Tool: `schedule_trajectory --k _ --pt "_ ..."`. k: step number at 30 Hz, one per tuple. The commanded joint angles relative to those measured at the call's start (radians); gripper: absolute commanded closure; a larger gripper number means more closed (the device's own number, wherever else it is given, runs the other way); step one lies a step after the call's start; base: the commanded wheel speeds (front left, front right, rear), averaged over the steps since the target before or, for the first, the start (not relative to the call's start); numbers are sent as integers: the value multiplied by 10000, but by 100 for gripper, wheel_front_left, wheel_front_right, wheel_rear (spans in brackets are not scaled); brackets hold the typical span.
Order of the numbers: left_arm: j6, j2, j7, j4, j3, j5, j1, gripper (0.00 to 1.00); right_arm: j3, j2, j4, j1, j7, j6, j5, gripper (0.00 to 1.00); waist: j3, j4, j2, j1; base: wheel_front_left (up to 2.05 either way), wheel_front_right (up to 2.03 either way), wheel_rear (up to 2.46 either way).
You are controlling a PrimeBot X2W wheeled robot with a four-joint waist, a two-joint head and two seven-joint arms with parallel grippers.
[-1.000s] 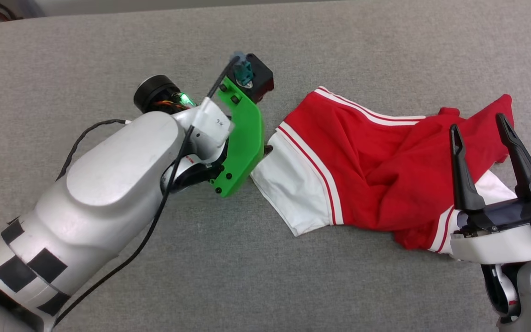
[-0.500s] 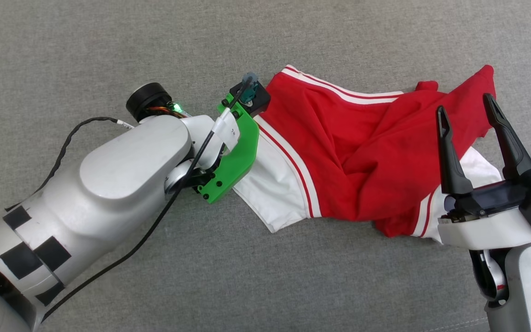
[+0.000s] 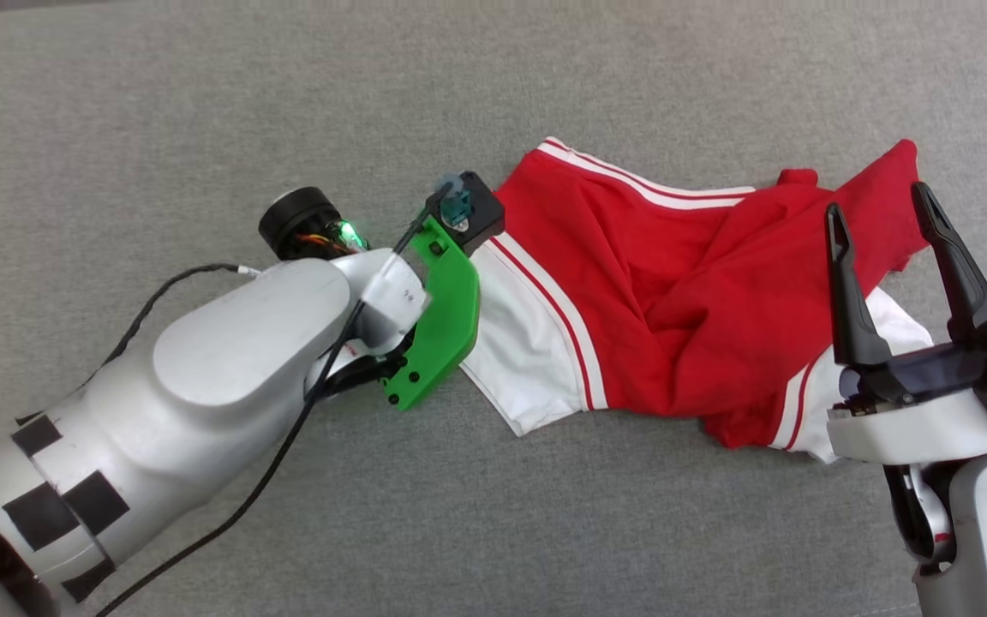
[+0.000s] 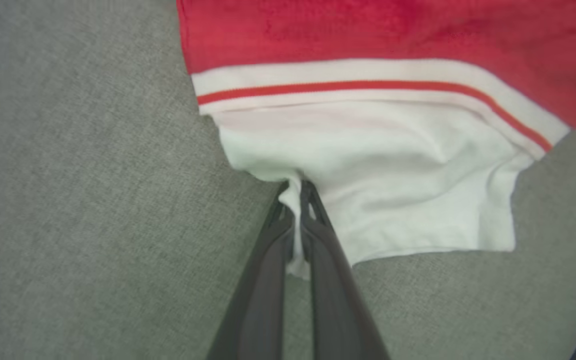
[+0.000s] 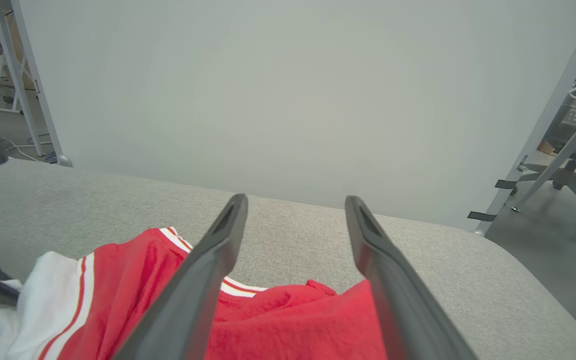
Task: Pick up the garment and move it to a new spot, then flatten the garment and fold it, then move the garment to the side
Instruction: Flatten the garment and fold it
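Note:
The garment (image 3: 673,300), a red jersey with white sleeves and red-white striped trim, lies crumpled on the grey cloth surface (image 3: 202,103). In the left wrist view my left gripper (image 4: 295,192) is shut on the edge of the garment's white sleeve (image 4: 393,175), with cloth pinched between the two dark fingers. In the head view the green wrist mount (image 3: 442,326) of that arm hides those fingers at the sleeve's left edge. My right gripper (image 3: 879,206) stands open above the garment's right end, nothing between its fingers. The right wrist view has the same open gripper (image 5: 295,200) over red cloth (image 5: 293,320).
A black cable (image 3: 202,531) trails along my left forearm. Beyond the surface's far edge stands a pale wall panel (image 5: 288,90). A metal frame leg and an office chair (image 5: 568,175) stand on the floor to the right.
My left arm moved down to the white sleeve, and its gripper closed on the sleeve's edge. The head camera shifted a little. The right gripper stays open.

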State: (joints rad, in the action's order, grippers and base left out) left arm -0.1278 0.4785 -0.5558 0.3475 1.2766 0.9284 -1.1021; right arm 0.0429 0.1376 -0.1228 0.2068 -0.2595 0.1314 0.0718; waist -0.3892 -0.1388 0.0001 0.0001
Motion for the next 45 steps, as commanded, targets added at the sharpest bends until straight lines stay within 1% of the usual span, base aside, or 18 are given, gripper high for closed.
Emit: schedule_trajectory --k 1,4,8,14,18,22,26,29,32,33,34,37,39,43,45 --pt "-28 205 354 -62 11 191 228 100 -97 67 71 -180 -22 -7 -75 0 550 408 -1 -1 0 0 0" --pt "-28 736 1049 -234 -173 577 523 100 -259 74 126 -463 -22 -7 -73 0 909 670 -1 -1 0 0 0" --pt "36 1564 1556 -349 -464 923 1013 100 -378 97 193 -710 -22 -7 -45 0 1205 966 -1 -1 0 0 0" --pt "449 2861 1927 -501 -919 1731 1955 100 -474 143 273 -917 -22 -7 -30 0 1342 1303 -1 -1 0 0 0" --pt "782 3474 1972 -307 -1023 2108 2514 100 -484 142 304 -961 -22 -7 -40 0 1299 1386 -1 -1 0 0 0" --pt "994 3731 2011 138 -1034 2350 2930 100 -496 165 403 -976 -22 -7 -52 0 1228 1406 -1 -1 0 0 0" --pt "1065 3725 1996 702 -994 2541 3228 100 -520 184 544 -974 -22 -7 -86 0 1168 1368 -1 -1 0 0 0" --pt "1047 3585 2015 1126 -909 2585 3412 100 -517 202 644 -961 -22 -7 -87 0 1171 1332 -1 -1 0 0 0" --pt "1027 3269 2321 1487 -928 2645 3584 100 -550 235 738 -981 -22 -7 -66 0 1266 1343 -1 -1 0 0 0" --pt "1041 3175 2477 1572 -933 2601 3612 61 -568 253 769 -989 -22 -7 -55 0 1312 1358 -1 -1 0 0 0" --pt "1085 3076 2751 1658 -916 2435 3616 0 -592 279 802 -992 -22 -7 -37 0 1367 1381 -1 -1 0 0 0" --pt "1290 2795 3824 1795 -1042 2048 3628 0 -658 414 831 -946 -22 -7 -5 0 1539 1480 -1 -1 0 0 0" --pt "1557 2608 4795 1819 -1203 1749 3651 0 -745 559 802 -865 -22 -7 33 0 1669 1588 -1 -1 0 0 0" --pt "2319 2339 6726 1666 -1595 1272 3848 0 -777 1061 738 -527 -22 -7 132 0 1869 1812 -1 -1 0 0 0" --pt "2818 2236 7640 1462 -1808 1010 4030 0 -673 1430 808 -196 -22 -7 318 0 1950 1953 -1 -1 0 0 0"
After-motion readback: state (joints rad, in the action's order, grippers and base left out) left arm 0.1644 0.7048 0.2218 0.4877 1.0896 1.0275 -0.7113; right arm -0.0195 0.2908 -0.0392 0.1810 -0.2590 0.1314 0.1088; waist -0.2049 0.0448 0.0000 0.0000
